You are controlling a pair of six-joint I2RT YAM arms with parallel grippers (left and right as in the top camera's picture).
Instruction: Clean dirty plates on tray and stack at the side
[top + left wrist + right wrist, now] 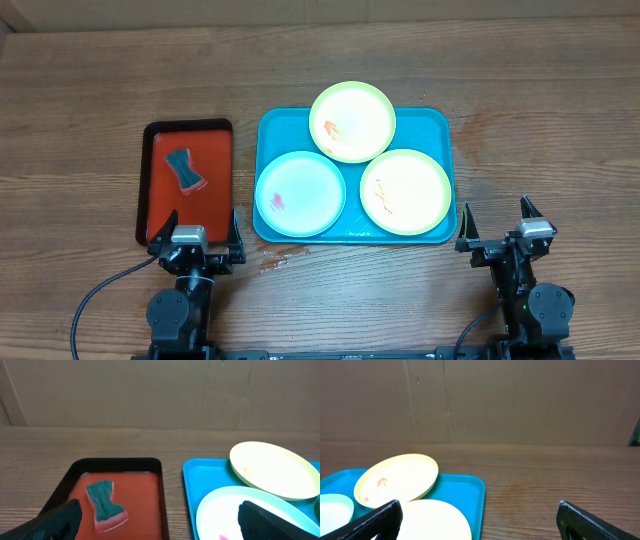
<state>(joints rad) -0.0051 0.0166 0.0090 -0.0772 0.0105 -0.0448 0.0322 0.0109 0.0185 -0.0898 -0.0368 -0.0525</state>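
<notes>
The turquoise tray [442, 130] holds three plates. A yellow-green plate [353, 121] leans on the far rim, with an orange smear. A second yellow-green plate [405, 192] lies at the right, smeared. A blue-white plate [300, 194] lies at the left with a red smear. My left gripper [200, 228] is open and empty at the near edge, in front of the red tray. My right gripper [497, 226] is open and empty near the turquoise tray's right front corner. The left wrist view shows the blue-white plate [225, 510] and the far plate [275, 469]. The right wrist view shows the tray [465, 487].
A smaller red tray with a black rim [189, 180] sits left of the turquoise tray and holds a green sponge [184, 170], which also shows in the left wrist view [104, 501]. A reddish smear [275, 262] marks the wooden table in front of the turquoise tray.
</notes>
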